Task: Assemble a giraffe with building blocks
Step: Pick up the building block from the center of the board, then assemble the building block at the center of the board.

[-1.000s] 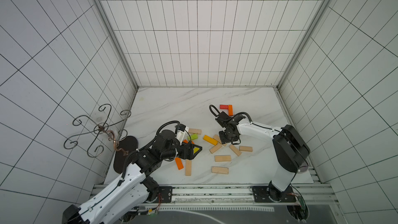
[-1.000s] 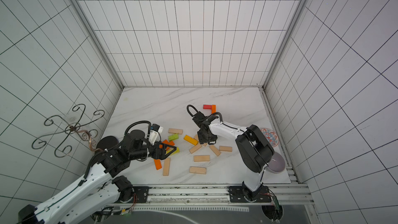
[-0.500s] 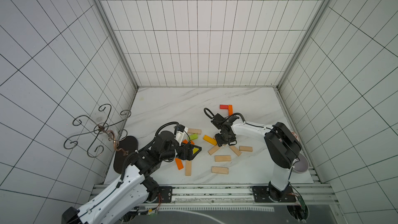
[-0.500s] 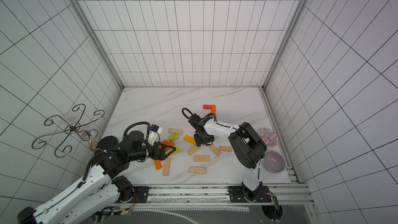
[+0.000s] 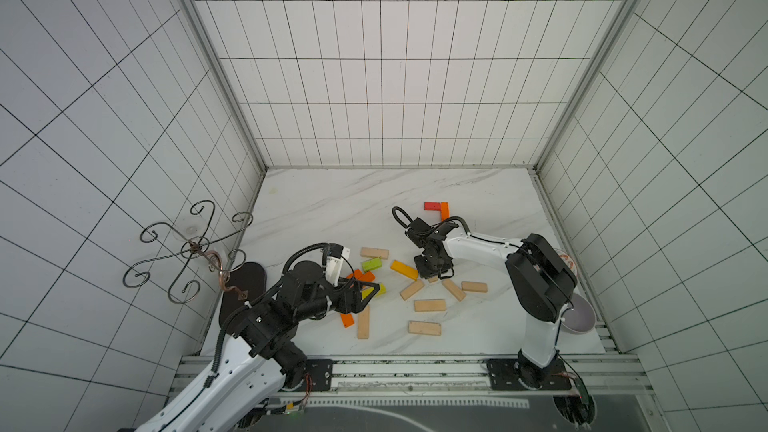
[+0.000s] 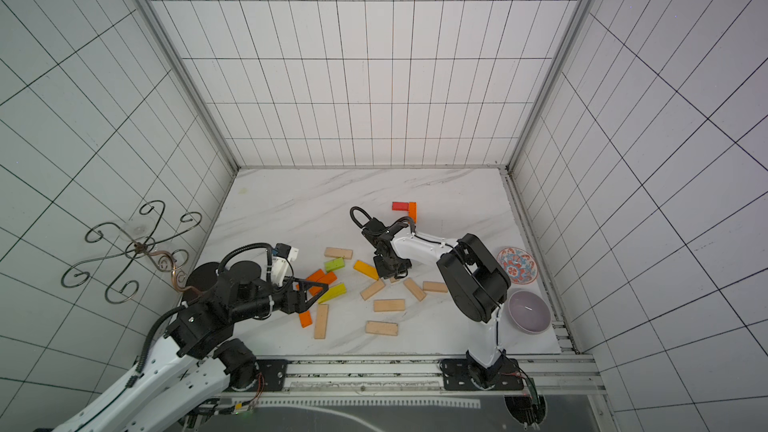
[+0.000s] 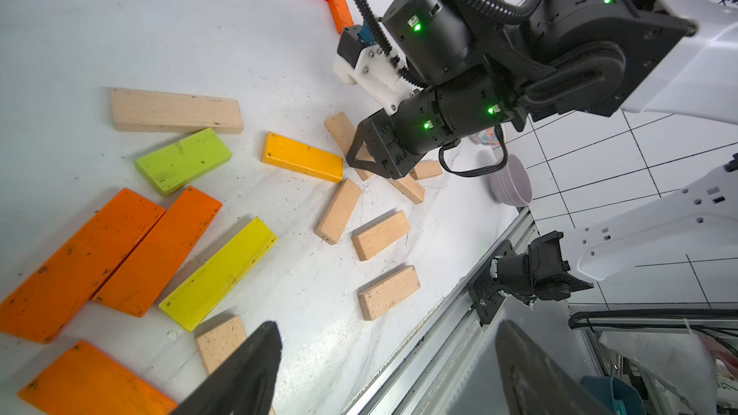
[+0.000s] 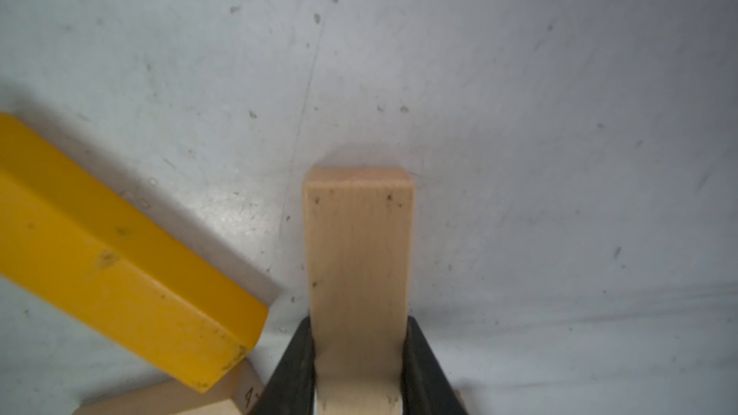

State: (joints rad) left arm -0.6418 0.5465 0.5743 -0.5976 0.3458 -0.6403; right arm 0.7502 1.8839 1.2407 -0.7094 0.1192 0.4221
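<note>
Just beside the amber block [image 8: 120,257], near its end, the right gripper [image 8: 359,357] is clamped on the narrow sides of a plain wooden block [image 8: 357,241] low at the table [image 8: 519,113]. Near the amber block, on its other side, the left gripper [image 7: 383,377] hangs with jaws spread wide, empty, above a yellow block [image 7: 217,273] beside two orange blocks [image 7: 157,251].
</note>
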